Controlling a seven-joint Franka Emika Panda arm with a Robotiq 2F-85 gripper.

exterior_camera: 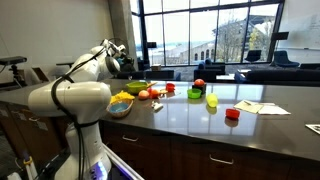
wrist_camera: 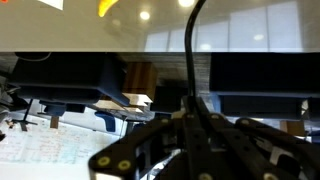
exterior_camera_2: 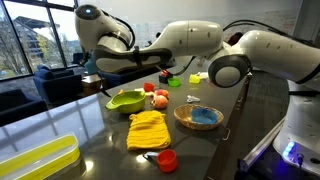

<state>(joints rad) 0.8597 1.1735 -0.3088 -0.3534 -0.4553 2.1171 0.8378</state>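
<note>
My gripper (exterior_camera: pixel 123 64) is raised above the far side of the dark counter, over and behind a green bowl (exterior_camera: pixel 137 88). In an exterior view it sits at the end of the arm (exterior_camera_2: pixel 93 78), above and to the left of the green bowl (exterior_camera_2: pixel 125 100). In the wrist view the fingers (wrist_camera: pixel 196 118) are nearly closed, most likely with something thin between them, and the camera looks slantwise down past the counter edge. Red and orange fruit (exterior_camera_2: pixel 158 98) lie beside the bowl.
A yellow cloth (exterior_camera_2: pixel 148 130), a wooden bowl with a blue inside (exterior_camera_2: pixel 198 117) and a red cup (exterior_camera_2: pixel 167 160) lie on the counter (exterior_camera: pixel 200 125). A yellow tray (exterior_camera_2: pixel 35 158) is near the counter edge. Green and red cups (exterior_camera: pixel 212 100) and papers (exterior_camera: pixel 262 107) stand further along.
</note>
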